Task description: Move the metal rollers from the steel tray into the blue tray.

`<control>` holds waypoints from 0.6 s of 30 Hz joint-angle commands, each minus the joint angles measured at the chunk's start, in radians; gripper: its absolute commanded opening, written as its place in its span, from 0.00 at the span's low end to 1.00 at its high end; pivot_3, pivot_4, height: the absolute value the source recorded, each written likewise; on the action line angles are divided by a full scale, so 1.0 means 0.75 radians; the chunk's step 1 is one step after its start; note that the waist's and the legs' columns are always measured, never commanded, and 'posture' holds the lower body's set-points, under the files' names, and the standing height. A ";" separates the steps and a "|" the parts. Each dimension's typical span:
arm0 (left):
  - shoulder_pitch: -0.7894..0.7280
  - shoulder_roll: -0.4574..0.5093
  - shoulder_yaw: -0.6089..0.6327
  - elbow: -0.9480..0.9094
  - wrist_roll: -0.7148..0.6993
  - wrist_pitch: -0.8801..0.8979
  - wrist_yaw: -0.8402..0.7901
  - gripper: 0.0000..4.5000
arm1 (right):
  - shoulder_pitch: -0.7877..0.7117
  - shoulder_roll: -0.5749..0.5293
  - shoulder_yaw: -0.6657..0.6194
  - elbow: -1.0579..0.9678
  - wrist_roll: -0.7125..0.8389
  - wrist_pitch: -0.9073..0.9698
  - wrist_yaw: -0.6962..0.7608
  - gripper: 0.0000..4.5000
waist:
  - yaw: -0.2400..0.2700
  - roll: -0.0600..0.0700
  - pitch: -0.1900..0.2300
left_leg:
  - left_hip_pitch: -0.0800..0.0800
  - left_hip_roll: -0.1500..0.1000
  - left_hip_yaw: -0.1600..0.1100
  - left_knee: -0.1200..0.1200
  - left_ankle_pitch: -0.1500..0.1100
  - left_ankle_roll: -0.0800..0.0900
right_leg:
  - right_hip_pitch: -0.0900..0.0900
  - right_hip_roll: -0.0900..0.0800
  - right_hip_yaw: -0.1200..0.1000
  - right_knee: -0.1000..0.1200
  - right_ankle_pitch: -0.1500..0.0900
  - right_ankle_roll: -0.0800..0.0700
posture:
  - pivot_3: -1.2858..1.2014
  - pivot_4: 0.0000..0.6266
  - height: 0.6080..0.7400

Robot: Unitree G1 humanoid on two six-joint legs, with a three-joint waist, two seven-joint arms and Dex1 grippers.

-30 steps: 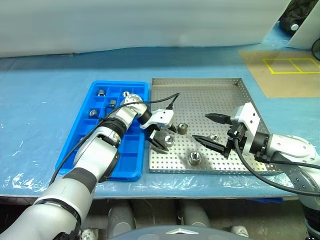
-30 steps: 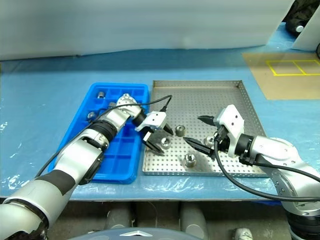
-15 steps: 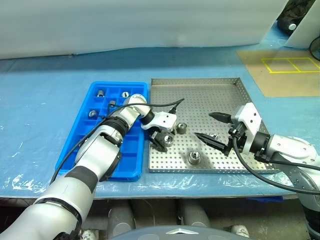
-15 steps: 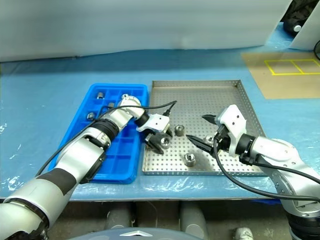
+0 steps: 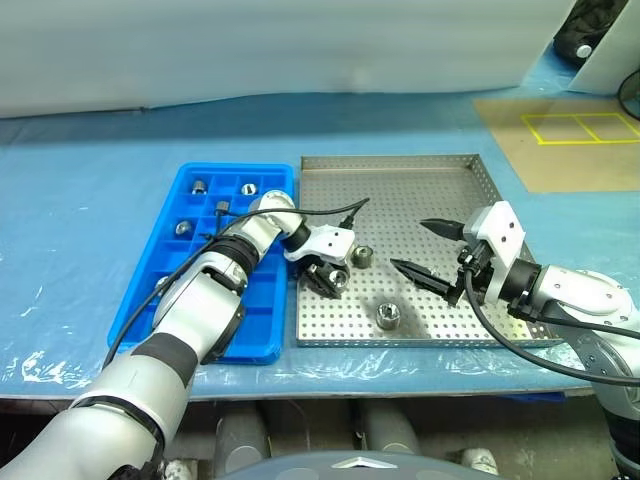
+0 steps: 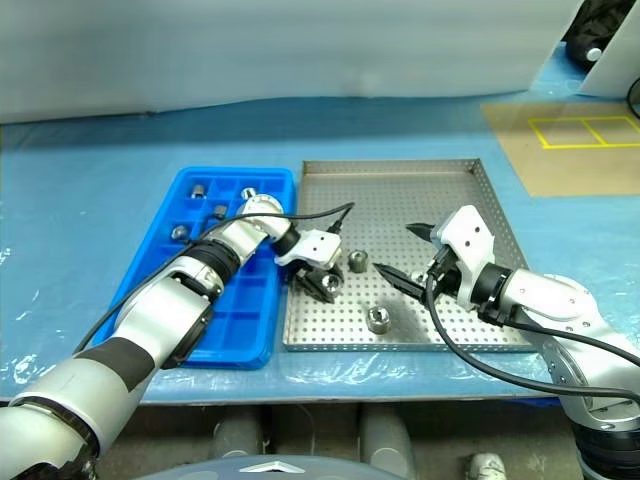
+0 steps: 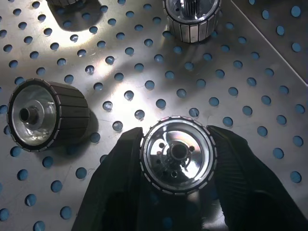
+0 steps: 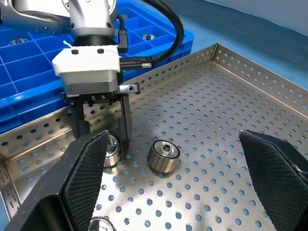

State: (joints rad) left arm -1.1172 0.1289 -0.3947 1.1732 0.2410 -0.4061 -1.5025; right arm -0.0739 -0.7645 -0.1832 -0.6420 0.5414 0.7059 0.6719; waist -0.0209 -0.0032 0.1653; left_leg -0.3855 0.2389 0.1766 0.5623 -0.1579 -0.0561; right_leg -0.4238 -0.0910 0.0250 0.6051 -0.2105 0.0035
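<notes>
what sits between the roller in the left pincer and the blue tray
Only the steel tray's low rim. The left pincer is shut on the roller, which must be lifted over it into the blue tray alongside.

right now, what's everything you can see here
steel tray: one, silver-grey, perforated, middle of table
blue tray: one, bright blue, gridded, against the steel tray's left side
rollers: four, silver, in the steel tray, one of them gripped
rollers in the blue tray: four visible, silver, far compartments; the arm may hide more
table cover: one, pale blue, under both trays
board: one, brown with yellow lines, far right
left gripper: black fingers, shut on a roller at the steel tray's left side
right gripper: black fingers, open, over the steel tray's right half
</notes>
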 commanded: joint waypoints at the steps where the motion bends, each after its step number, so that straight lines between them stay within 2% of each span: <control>1: 0.000 0.010 0.019 0.018 0.000 0.007 0.049 0.38 | -0.016 0.002 -0.006 -0.011 -0.007 -0.033 -0.006 1.00 | 0.001 0.000 0.000 | 0.000 0.000 0.000 0.000 0.000 0.000 | 0.000 0.000 0.000 0.000 0.000 0.000 | 0.31 0.24 1.00; 6: -0.069 0.025 0.114 0.007 -0.077 0.065 0.082 0.38 | -0.028 0.006 0.011 0.011 -0.015 -0.048 0.005 1.00 | 0.002 -0.001 0.001 | -0.001 0.000 0.000 0.000 0.000 0.000 | -0.001 0.000 0.000 0.000 0.000 0.000 | 0.32 0.24 1.00; 12: -0.145 0.103 0.264 -0.052 -0.213 0.192 0.033 0.38 | -0.116 0.007 0.080 0.104 -0.036 -0.094 0.051 1.00 | 0.009 -0.001 0.001 | -0.003 0.000 0.000 -0.001 0.000 0.000 | -0.003 0.000 0.000 0.000 0.000 0.000 | 0.35 0.24 1.00; 16: -0.226 0.185 0.376 -0.088 -0.307 0.313 0.048 0.38 | -0.190 0.013 0.136 0.183 -0.055 -0.134 0.096 1.00 | 0.014 -0.003 0.003 | -0.004 0.000 0.000 -0.002 0.000 0.000 | -0.004 0.000 -0.001 0.000 0.000 0.000 | 0.37 0.24 1.00; 18: -0.299 0.296 0.461 -0.076 -0.362 0.417 0.074 0.38 | -0.264 0.026 0.194 0.250 -0.072 -0.165 0.141 1.00 | 0.013 -0.004 0.005 | -0.004 0.000 0.000 -0.002 0.000 0.000 | -0.004 0.000 -0.001 -0.001 0.000 0.000 | 0.40 0.24 1.00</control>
State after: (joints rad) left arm -1.2798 0.2940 -0.1131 1.1439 0.0233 -0.1477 -1.4599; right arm -0.2355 -0.7504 -0.0535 -0.4673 0.4994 0.6183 0.7511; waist -0.0110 -0.0065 0.1689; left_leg -0.3885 0.2388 0.1769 0.5611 -0.1581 -0.0560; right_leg -0.4269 -0.0910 0.0247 0.6050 -0.2107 0.0037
